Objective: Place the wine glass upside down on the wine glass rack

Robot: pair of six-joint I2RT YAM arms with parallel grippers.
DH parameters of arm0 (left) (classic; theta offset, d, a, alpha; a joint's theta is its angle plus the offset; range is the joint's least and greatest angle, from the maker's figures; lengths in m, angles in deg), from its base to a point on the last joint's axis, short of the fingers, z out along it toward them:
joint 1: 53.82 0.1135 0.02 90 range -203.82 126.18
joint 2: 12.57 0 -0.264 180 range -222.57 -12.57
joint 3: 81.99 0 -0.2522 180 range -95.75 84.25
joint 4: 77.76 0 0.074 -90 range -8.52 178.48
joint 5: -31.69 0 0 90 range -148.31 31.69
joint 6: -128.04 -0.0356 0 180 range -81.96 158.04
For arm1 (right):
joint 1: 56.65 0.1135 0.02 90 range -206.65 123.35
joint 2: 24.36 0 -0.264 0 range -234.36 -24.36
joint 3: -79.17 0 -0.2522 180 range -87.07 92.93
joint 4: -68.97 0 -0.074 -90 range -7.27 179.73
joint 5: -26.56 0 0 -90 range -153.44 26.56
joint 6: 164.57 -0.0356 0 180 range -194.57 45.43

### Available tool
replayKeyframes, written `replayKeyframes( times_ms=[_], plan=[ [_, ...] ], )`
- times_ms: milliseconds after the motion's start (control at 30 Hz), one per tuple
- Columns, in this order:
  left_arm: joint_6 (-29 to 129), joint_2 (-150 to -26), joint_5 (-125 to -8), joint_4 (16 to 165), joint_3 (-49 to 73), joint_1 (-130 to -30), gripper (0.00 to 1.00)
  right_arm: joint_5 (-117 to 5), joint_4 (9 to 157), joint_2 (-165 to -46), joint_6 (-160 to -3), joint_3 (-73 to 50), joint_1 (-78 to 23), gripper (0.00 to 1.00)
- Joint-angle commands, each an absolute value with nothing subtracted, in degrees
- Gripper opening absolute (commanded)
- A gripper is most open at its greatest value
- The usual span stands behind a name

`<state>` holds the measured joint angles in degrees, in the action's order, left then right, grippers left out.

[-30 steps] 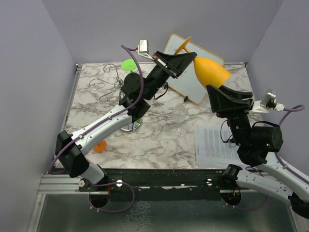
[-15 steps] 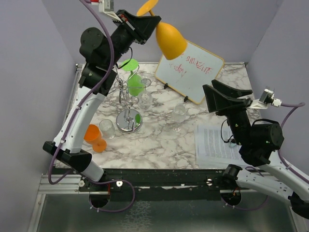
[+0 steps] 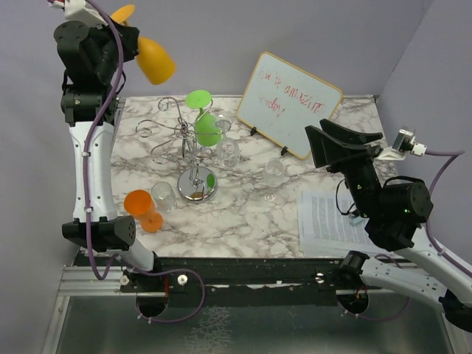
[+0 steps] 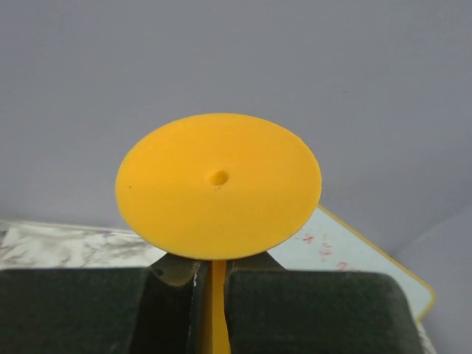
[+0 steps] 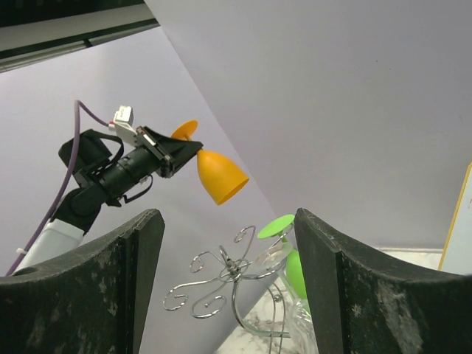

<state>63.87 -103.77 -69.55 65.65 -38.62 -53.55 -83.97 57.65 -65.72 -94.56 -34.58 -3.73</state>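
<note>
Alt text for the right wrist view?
The left tool holds a yellow glass by its stem, high against the purple wall, bowl tilted down. Below stands the wire rack with a green glass hanging; the open, empty right tool frames the foreground.

The left gripper (image 4: 212, 276), clamped on the yellow wine glass (image 3: 156, 61), hangs high in open air left of the wine glass rack (image 3: 198, 187), whose left wire loops look bare, though the thin wire is hard to read. A green glass (image 3: 207, 129) hangs on the rack's right side with a clear glass (image 3: 228, 152) just beside it. A tumbler (image 3: 164, 196) and an orange glass (image 3: 140, 205) stand on the table (image 3: 243, 214) near its base.
</note>
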Motion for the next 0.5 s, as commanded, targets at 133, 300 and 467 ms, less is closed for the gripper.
replayKeyframes(
  times_ms=[133, 300, 467],
  plan=[
    [48.6, -97.8, -67.0, 64.0, -27.2, -45.1, 0.00, -85.9, 60.8, -66.3, -94.4, -33.4, -3.4, 0.76],
    [38.9, -93.4, -71.1, 67.9, -14.7, -43.0, 0.00, -87.7, 70.2, -69.0, -96.4, -28.8, -3.3, 0.73],
    [36.4, -88.2, -88.9, 78.6, -1.0, -37.7, 0.00, -88.8, 74.5, -71.4, -98.1, -26.5, -3.3, 0.73]
  ],
)
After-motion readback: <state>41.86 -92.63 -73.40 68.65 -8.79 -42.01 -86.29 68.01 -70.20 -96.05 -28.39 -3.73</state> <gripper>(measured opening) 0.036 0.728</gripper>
